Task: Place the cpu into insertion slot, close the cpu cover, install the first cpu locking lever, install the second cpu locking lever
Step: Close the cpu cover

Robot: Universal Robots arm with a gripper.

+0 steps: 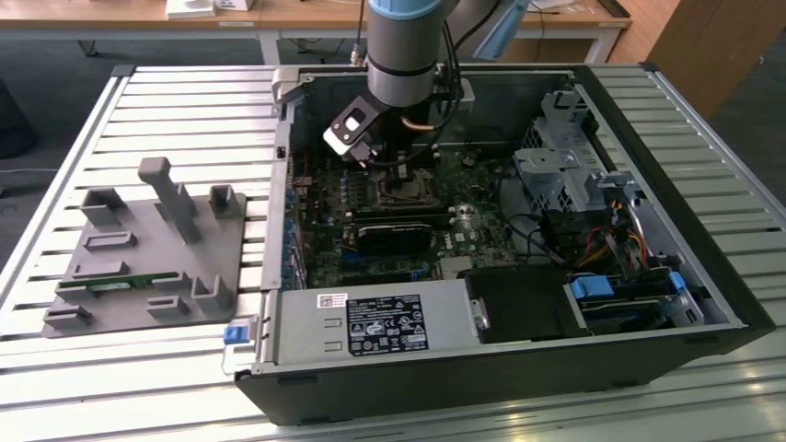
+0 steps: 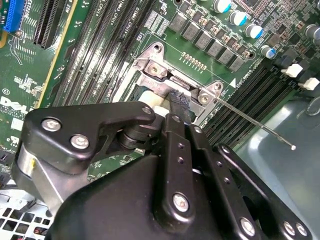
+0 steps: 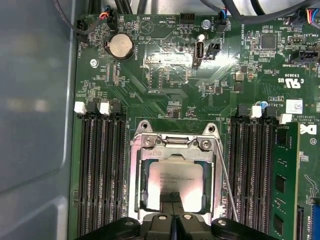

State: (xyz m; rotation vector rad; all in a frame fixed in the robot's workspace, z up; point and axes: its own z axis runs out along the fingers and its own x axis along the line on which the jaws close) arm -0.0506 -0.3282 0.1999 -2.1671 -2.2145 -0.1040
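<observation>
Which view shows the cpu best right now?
First wrist view: the flat square silvery-beige cpu sits face-on inside the silver-grey metal cpu cover. In the second wrist view the black gripper blocks nearly all of it; in the exterior view it's too small to judge.

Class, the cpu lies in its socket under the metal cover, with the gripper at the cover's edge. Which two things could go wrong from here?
1. The locking lever stands unlatched beside the cpu cover, so the cover might spring up.
2. The gripper sits at the cover's edge, close to the cpu; a slip could scratch it or the green board.
</observation>
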